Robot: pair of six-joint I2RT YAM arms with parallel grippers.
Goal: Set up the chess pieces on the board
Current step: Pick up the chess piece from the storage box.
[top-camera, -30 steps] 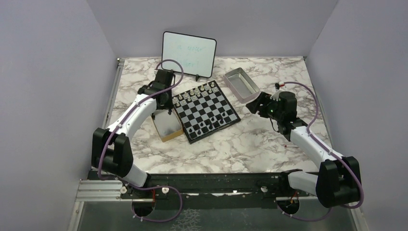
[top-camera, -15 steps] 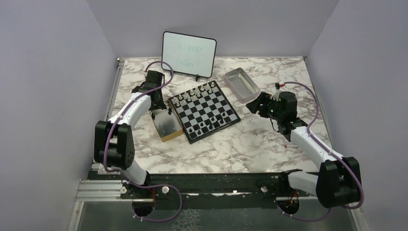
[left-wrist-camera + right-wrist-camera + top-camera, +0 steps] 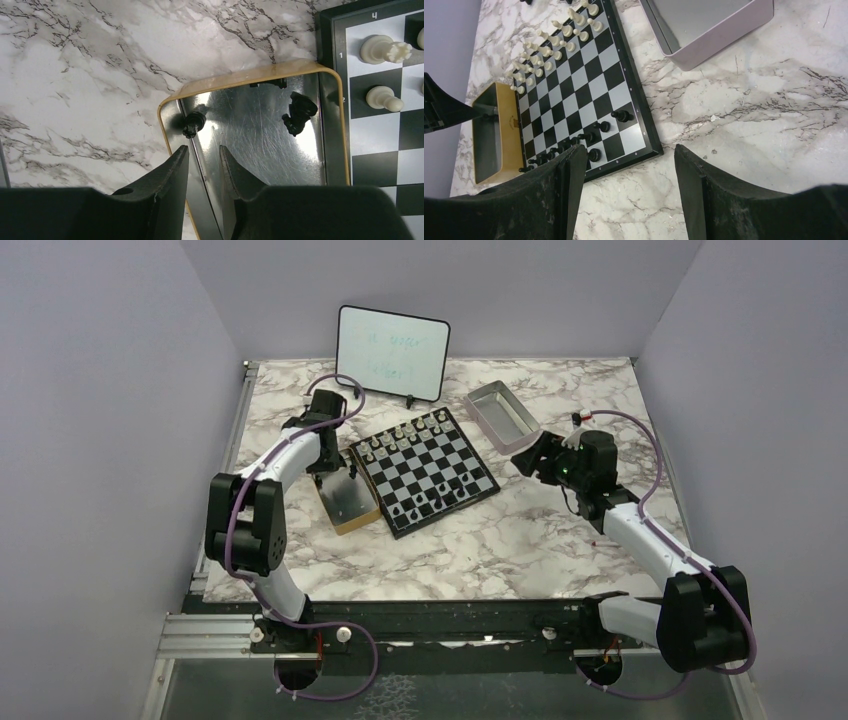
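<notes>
Left claw (image 3: pixel 200 162): black chess piece (image 3: pixel 193 124) just beyond its tips.

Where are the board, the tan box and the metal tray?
board (image 3: pixel 432 462), top view, a bare middle square.
tan box (image 3: pixel 250 135), left wrist view, its shiny floor.
metal tray (image 3: pixel 724 39), right wrist view, its outer side wall.
</notes>
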